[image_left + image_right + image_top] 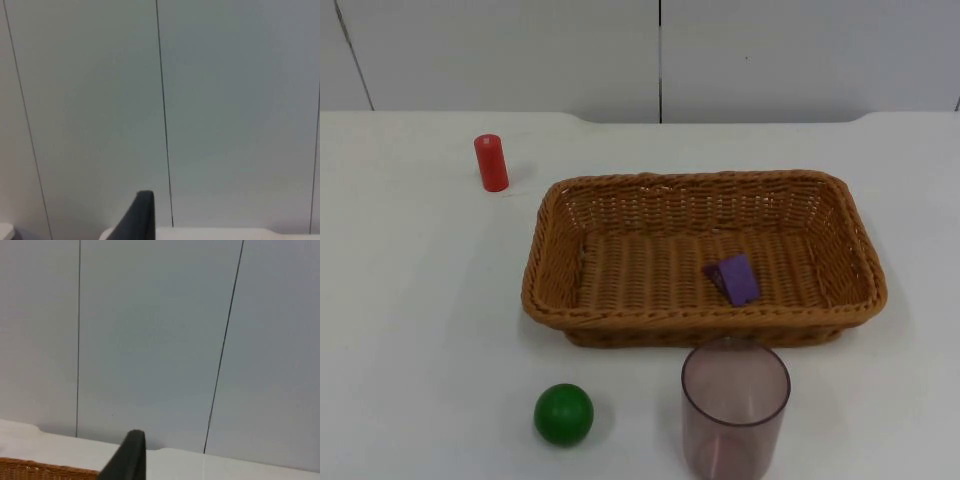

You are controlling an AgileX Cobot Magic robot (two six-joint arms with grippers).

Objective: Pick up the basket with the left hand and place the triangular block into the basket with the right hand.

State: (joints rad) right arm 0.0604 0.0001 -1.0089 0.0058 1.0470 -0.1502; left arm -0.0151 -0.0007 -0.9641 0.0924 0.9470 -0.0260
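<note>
Basket (704,258): woven wicker, rectangular, resting on the white table (410,300); its rim also edges into the right wrist view.
Block (735,279): purple wedge, lying inside the basket, right of middle.
Left gripper (139,217): faces the grey wall (225,100); spread cannot be told.
Right gripper (127,455): above the basket's rim; spread cannot be told.
Others: red cylinder (491,162), green ball (563,413), translucent cup (735,410).

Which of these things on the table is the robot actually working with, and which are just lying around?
For the job:
wicker basket
purple triangular block, lying inside the basket

Lying about:
red cylinder
green ball
tinted plastic cup
</note>
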